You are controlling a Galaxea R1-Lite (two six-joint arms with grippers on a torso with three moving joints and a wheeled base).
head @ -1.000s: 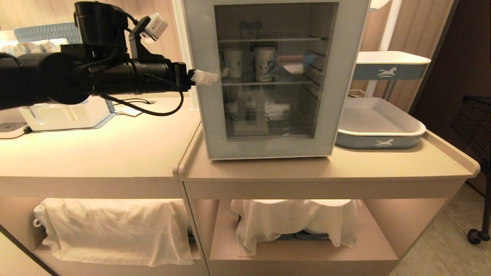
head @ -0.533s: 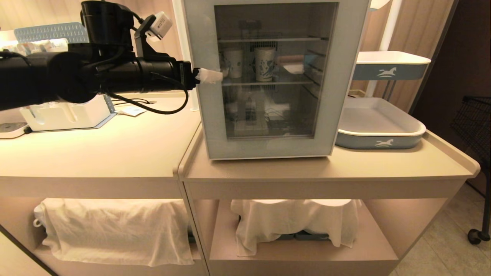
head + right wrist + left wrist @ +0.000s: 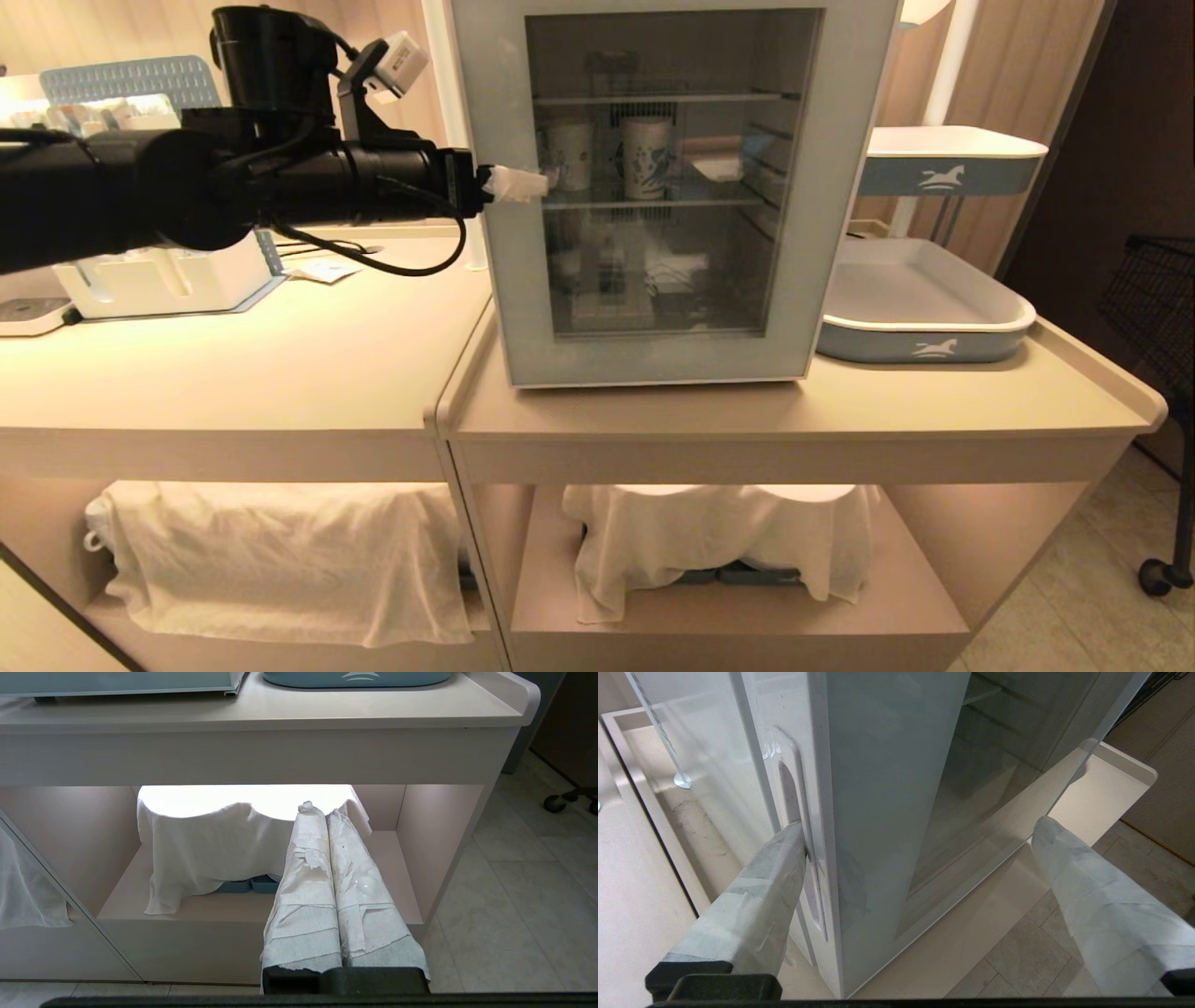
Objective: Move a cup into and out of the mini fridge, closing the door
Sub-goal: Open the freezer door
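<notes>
Cup (image 3: pixel 646 155) stood on fridge (image 3: pixel 667 187) shelf behind closed door (image 3: pixel 523 280). Left gripper (image 3: pixel 920 868), jaws spread, straddled door's handle edge, one finger (image 3: pixel 756 891) in recess. Step: opening door. Next: hook edge, swing outward. Right gripper (image 3: pixel 327 891) parked low, jaws pressed together.

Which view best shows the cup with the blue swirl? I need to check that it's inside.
The head view: the cup stands on a shelf behind the closed door of the mini fridge. The left wrist view shows only the door's edge and glass; the right wrist view misses the cup entirely.
</notes>
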